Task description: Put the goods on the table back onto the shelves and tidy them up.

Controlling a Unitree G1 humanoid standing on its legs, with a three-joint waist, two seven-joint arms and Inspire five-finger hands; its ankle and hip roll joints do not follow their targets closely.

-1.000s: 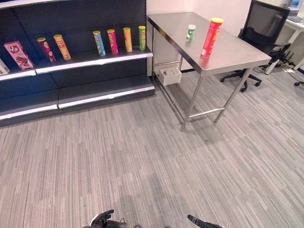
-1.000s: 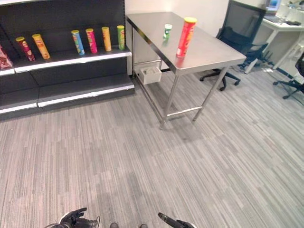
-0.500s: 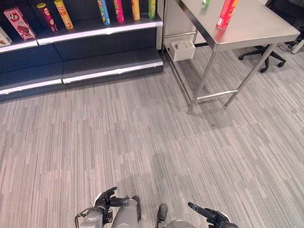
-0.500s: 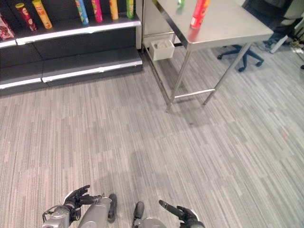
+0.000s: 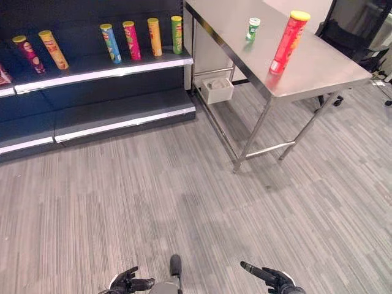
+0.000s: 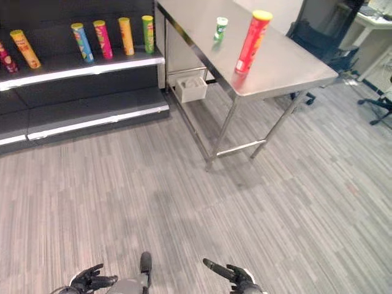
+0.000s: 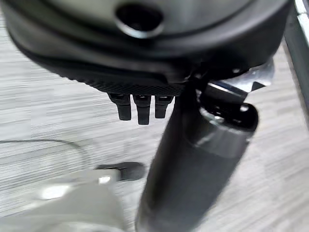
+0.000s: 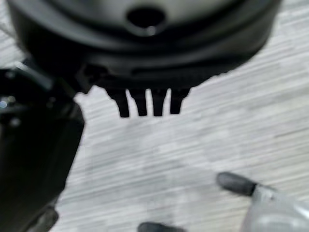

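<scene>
Desk (image 5: 318, 67): steel, far right; red tube (image 5: 286, 41) and small green can (image 5: 252, 29) stand on it, apart.
Shelf (image 5: 98, 66): six tubes upright; left end cut off.
Left hand (image 5: 130, 283): low, fingers relaxed, empty.
Right hand (image 5: 269, 278): low, fingers straight, empty.

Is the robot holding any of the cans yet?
No, both hands are empty: the left hand and right hand hang open over the floor.
</scene>
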